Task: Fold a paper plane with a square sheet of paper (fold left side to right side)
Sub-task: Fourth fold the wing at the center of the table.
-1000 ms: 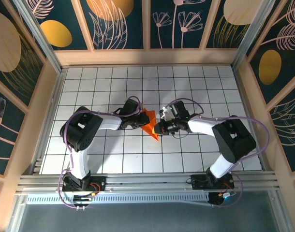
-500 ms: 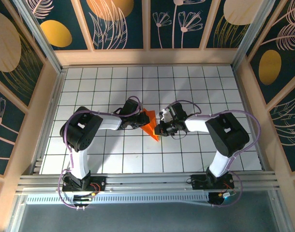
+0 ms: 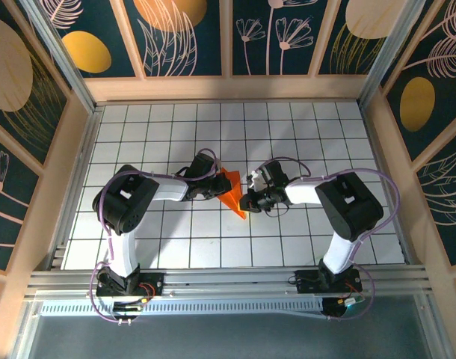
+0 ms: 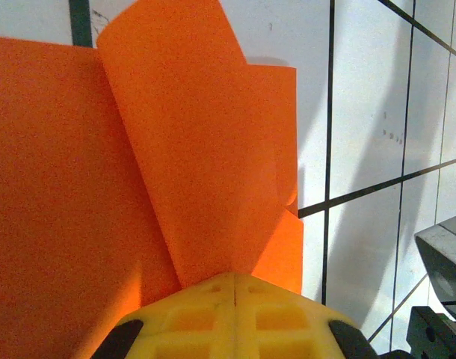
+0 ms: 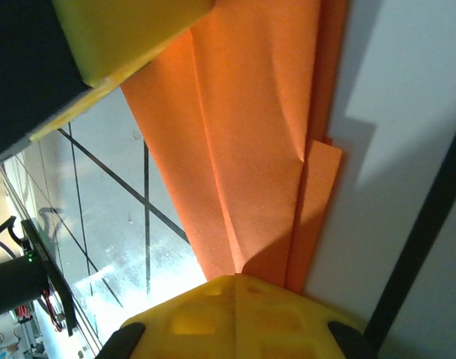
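1. Pale wooden walls (image 3: 228, 88) holding dark blue panels (image 3: 190, 37) with drawn leaves and orange discs closed in the far side and both flanks of a white bench (image 3: 176, 134) ruled with a black grid.
2. Near the middle of the bench lay the square sheet of paper (image 3: 232, 196), bright orange. It was folded into a wedge whose point aimed toward the near side.
3. The left pincer (image 3: 217, 188) reached in from the left and met the wedge's left side. Its fingers were closed tight.
4. In the left wrist view, the left pincer (image 4: 234, 288) showed two yellow fingers (image 4: 190, 321) pressed together with only a seam between them. Beyond them the paper (image 4: 56, 187) spread flat, and one flap stood lifted and curved, narrowing down to the fingertips.
5. The right pincer (image 3: 247, 200) reached in from the right and touched the wedge's right edge, close to its near point. It was likewise closed.
6. In the right wrist view, the right pincer (image 5: 237, 288) had its yellow fingers together at the paper (image 5: 250, 149). Long creases ran to the tip, and the stepped edges of lower layers showed on the right.
7. A yellow finger of the left pincer (image 5: 131, 34) sat at the upper left of that view, over the paper's far end.
8. Whether either pincer nipped a layer or merely pressed on the paper could not be told.
9. The two pincers stood near each other but apart, with the wedge between them.
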You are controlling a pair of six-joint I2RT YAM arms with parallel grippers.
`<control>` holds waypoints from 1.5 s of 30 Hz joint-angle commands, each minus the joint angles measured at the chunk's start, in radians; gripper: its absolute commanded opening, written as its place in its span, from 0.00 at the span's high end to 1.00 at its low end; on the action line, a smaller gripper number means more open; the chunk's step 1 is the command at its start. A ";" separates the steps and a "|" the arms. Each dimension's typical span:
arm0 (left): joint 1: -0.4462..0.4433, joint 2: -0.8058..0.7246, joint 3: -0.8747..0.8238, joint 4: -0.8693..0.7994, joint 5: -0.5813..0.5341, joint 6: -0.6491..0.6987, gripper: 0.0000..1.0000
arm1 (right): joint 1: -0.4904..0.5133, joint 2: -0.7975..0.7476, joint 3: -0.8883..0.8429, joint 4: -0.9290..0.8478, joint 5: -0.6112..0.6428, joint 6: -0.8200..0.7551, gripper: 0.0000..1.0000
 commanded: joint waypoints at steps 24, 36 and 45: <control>-0.051 -0.121 -0.097 0.144 0.016 -0.042 1.00 | 0.016 0.072 0.006 -0.160 0.194 -0.040 1.00; -0.082 -0.040 -0.088 0.170 -0.009 -0.066 1.00 | 0.019 0.076 0.011 -0.183 0.227 -0.047 1.00; -0.082 0.003 -0.060 0.121 -0.065 -0.030 1.00 | 0.028 0.092 0.029 -0.222 0.252 -0.076 1.00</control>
